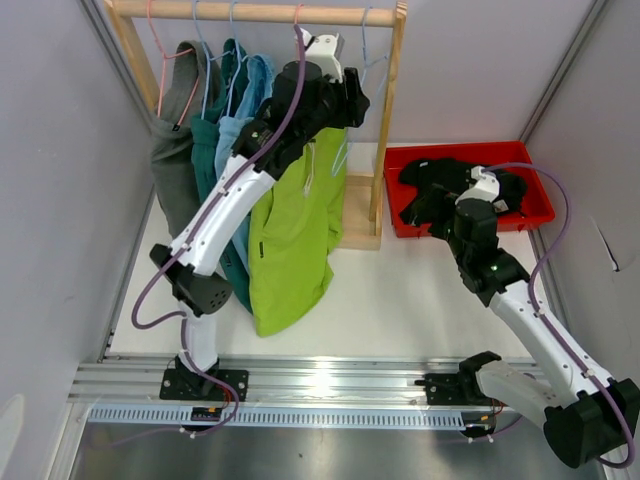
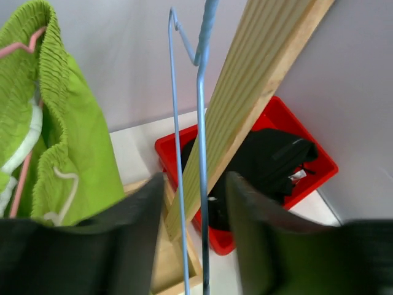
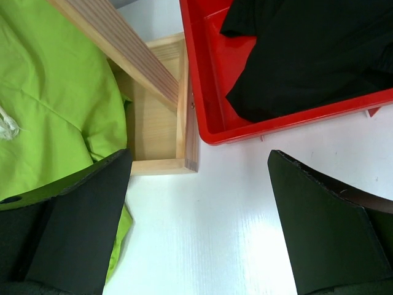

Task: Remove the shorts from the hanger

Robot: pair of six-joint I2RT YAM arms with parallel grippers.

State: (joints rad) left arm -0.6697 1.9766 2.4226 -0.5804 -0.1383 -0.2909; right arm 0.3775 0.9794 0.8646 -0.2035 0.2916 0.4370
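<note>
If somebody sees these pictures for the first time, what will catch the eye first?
The lime green shorts stand out most, hanging from the wooden rack in the middle of the scene. Next comes the red bin at the right, with black shorts lying in it. The left gripper is up at the rail, its jaws apart around a bare blue hanger.
</note>
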